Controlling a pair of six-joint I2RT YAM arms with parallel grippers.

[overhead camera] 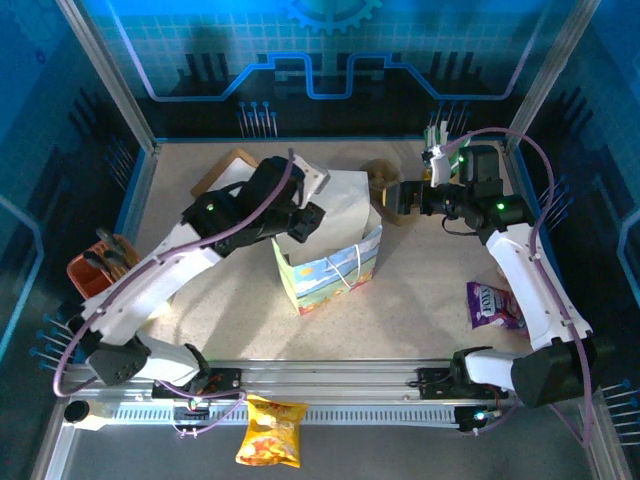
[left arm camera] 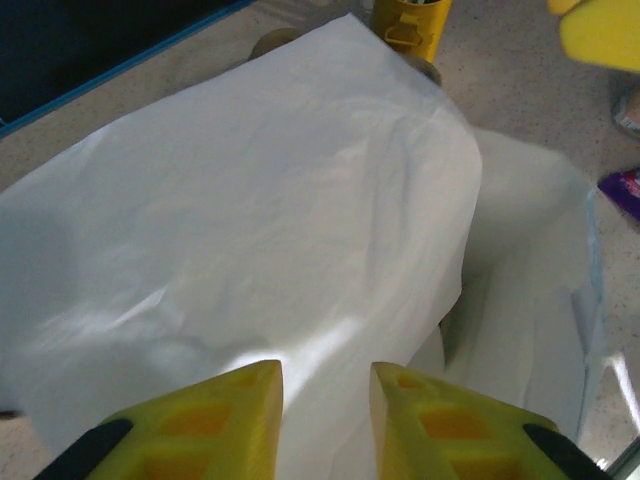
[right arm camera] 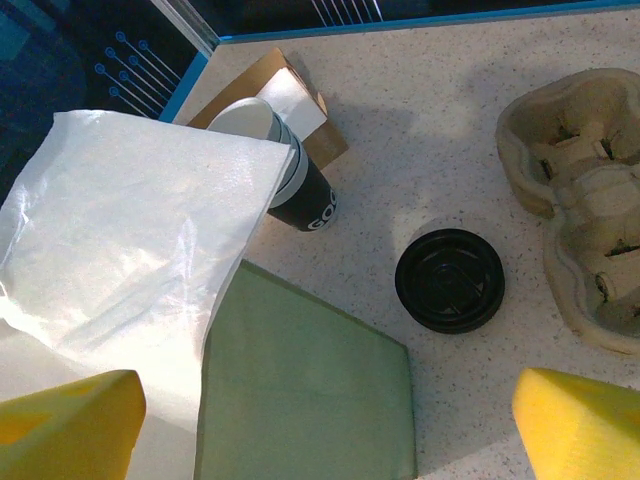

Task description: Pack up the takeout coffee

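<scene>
L gripper (left arm camera: pixel 325 400) is hovering over white paper (left arm camera: pixel 250 200) draping the paper bag (overhead camera: pixel 335 272), centre of top view, jaws narrowly parted, empty. R gripper (right arm camera: pixel 325 420) is gaping, empty. Takeout coffee's spot: on the table, by the brown cardboard.

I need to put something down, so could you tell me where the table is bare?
Bare tabletop lies between the paper bag and the purple packet, and between the bag and the near rail. The far edge is crowded: cup stack, black lid, pulp carrier.
</scene>
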